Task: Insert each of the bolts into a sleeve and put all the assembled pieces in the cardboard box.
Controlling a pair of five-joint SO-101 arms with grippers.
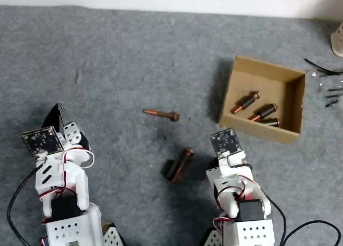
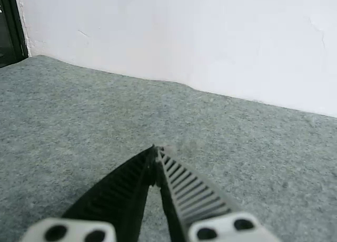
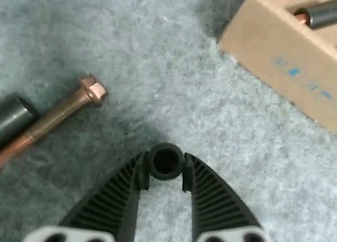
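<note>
A loose copper bolt (image 1: 161, 114) lies on the grey mat. Nearer the arms, a second bolt (image 1: 184, 157) (image 3: 63, 107) lies beside a dark sleeve (image 1: 171, 171) (image 3: 12, 119). My right gripper (image 3: 165, 164) is shut on a black sleeve (image 3: 165, 158), seen end-on and held just above the mat, between that bolt and the cardboard box (image 1: 293, 109) (image 3: 284, 63). Three assembled pieces (image 1: 257, 109) lie in the box. My left gripper (image 2: 158, 149) (image 1: 58, 106) is shut on nothing, raised at the left and far from the parts.
Black cables and small loose parts (image 1: 327, 88) lie at the right edge beyond the box, with a white object (image 1: 337, 39) above them. A white wall (image 2: 210, 36) borders the mat's far side. Open mat stretches across the left and middle.
</note>
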